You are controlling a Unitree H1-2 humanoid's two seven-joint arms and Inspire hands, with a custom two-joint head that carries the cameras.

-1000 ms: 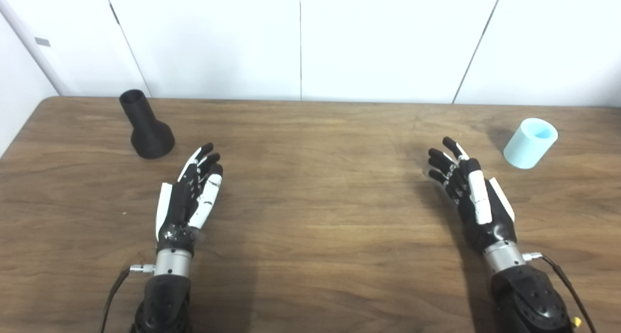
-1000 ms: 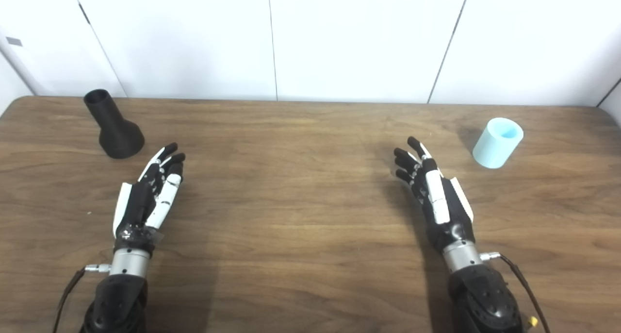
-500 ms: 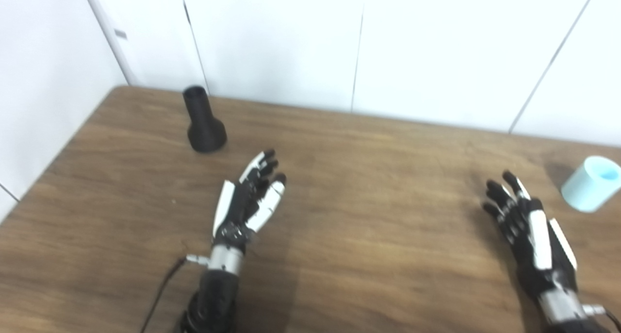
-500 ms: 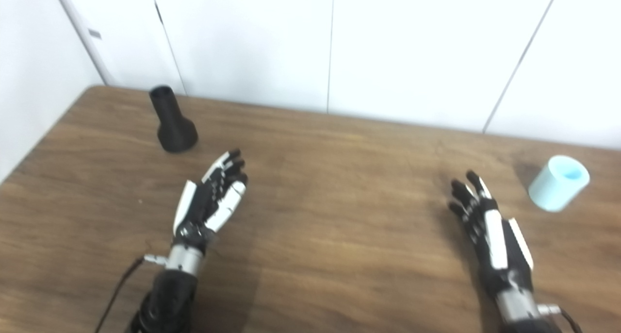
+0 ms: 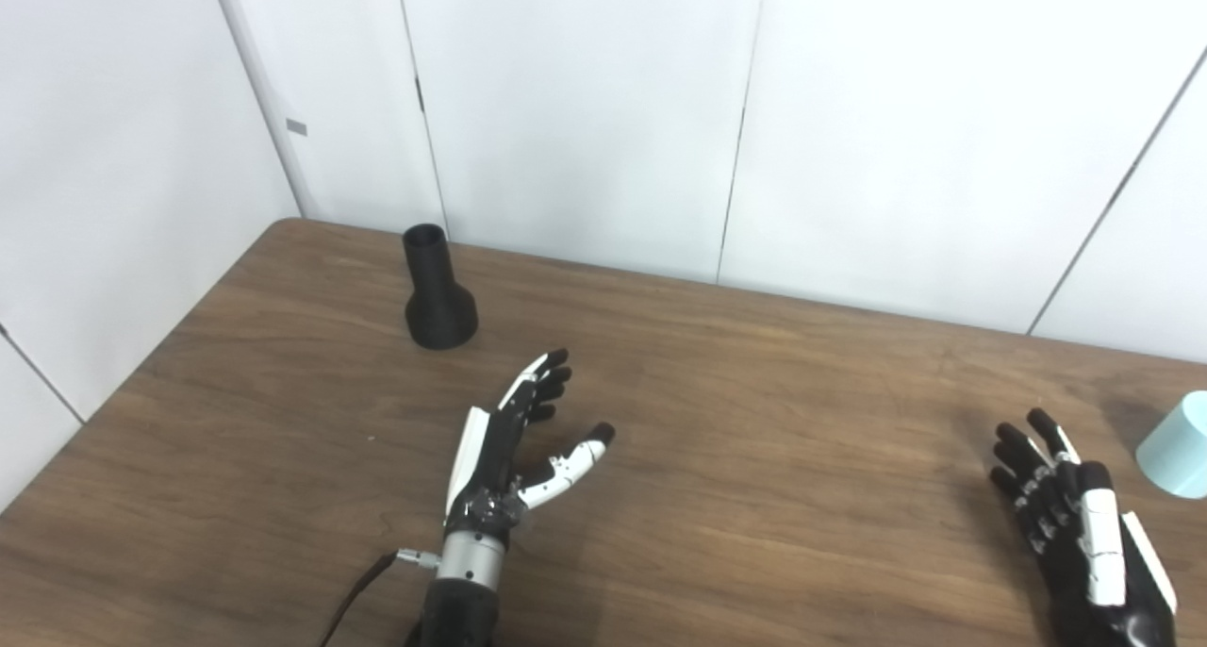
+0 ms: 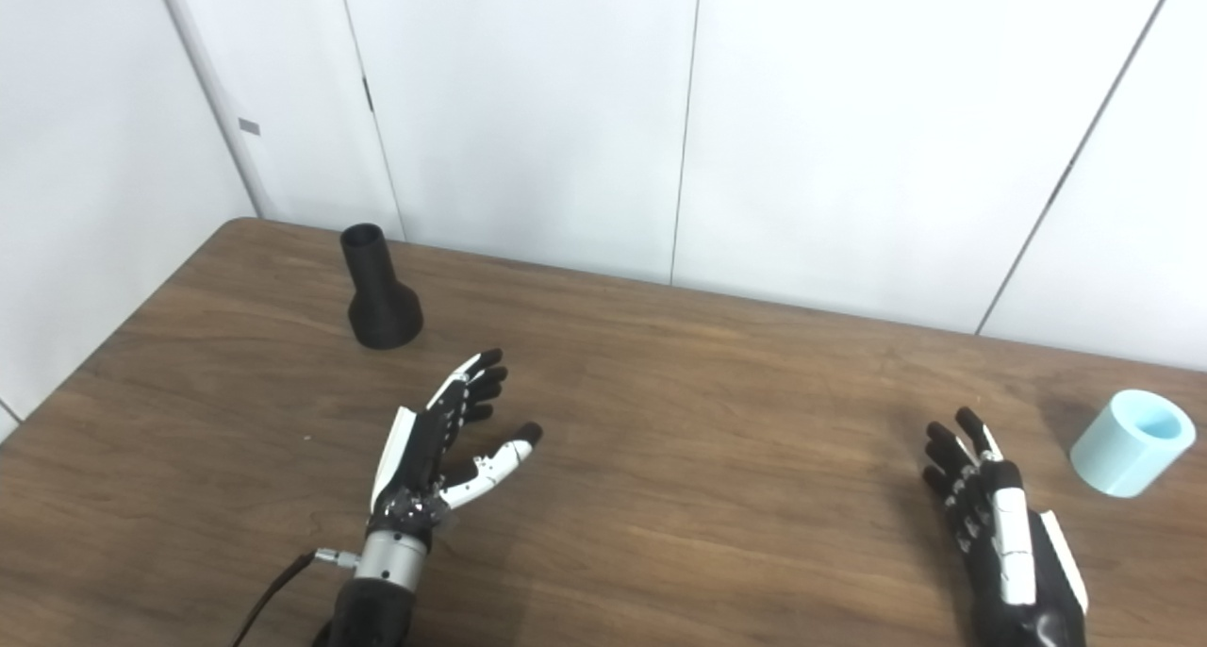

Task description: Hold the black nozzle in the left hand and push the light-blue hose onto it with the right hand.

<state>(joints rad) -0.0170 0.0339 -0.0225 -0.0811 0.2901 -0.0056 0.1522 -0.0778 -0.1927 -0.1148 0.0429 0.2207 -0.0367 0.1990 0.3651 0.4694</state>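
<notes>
over on the far left of the wooden counter (image 6: 660, 383), close to the white wall panels (image 6: 528, 119), the black nozzle (image 6: 379, 293) stands upright on its wide flared base, narrow mouth up, with nothing touching it. nearer and a little to its right, the left hand (image 6: 443, 449) hovers low over the wood, palm turned inward, fingers stretched toward the nozzle and the thumb swung out to the side; it is spread wide and has hold of nothing, and a clear strip of bare wood lies between its fingertips and the nozzle's base. a thin cable (image 6: 273, 590) trails from its metal wrist toward the near edge. the middle of the counter shows only wood grain. on the right, the right hand (image 6: 1004, 534) sits near the bottom edge, fingers apart and pointing away, also empty. beyond it and further right, the light-blue hose (image 6: 1132, 442), a short stubby tube, seems to stand on end with its open mouth up, though at this angle it may be leaning a little. it is apart from the right hand and well apart from the nozzle.
</notes>
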